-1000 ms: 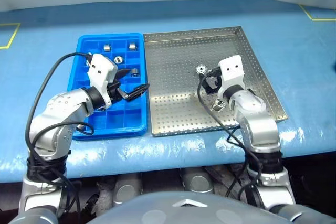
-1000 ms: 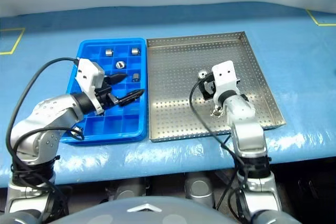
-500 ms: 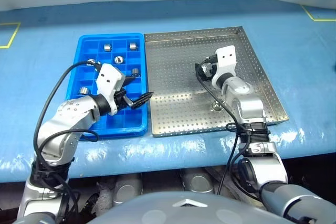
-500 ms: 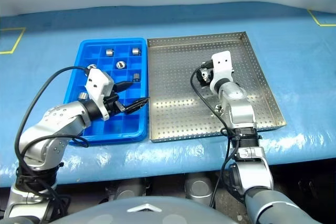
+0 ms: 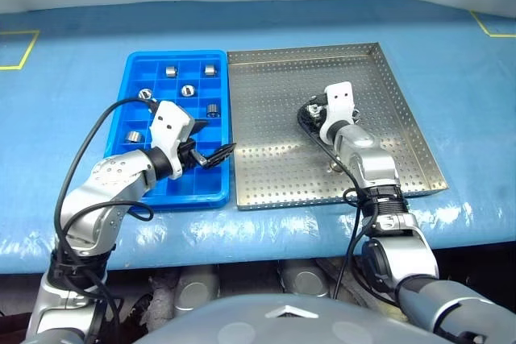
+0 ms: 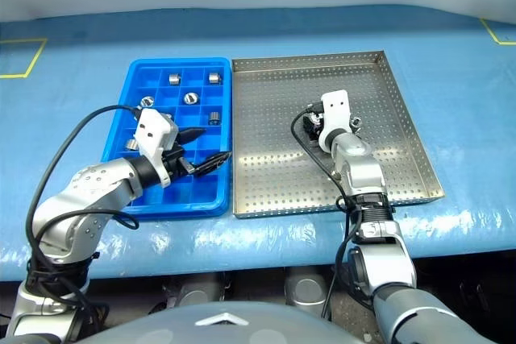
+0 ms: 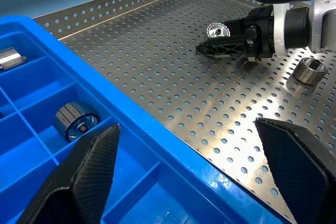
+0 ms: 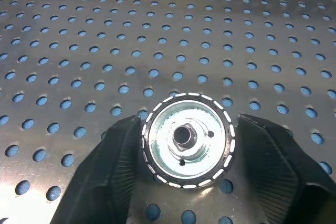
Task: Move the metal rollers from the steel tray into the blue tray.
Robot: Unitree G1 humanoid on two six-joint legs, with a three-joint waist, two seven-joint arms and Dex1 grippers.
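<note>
Right gripper (image 8: 185, 145) fingers pinch a roller (image 8: 186, 139) on steel tray (image 8: 79, 35)

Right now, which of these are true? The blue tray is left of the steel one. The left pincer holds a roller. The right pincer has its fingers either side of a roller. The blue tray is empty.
1. Blue tray lies left of the steel tray: true.
2. Left pincer holds a roller: false. It is open and empty, over the blue tray.
3. Right pincer has its fingers either side of a roller: true; that roller sits on the steel tray.
4. Blue tray is empty: false. Several rollers lie in its compartments.
</note>
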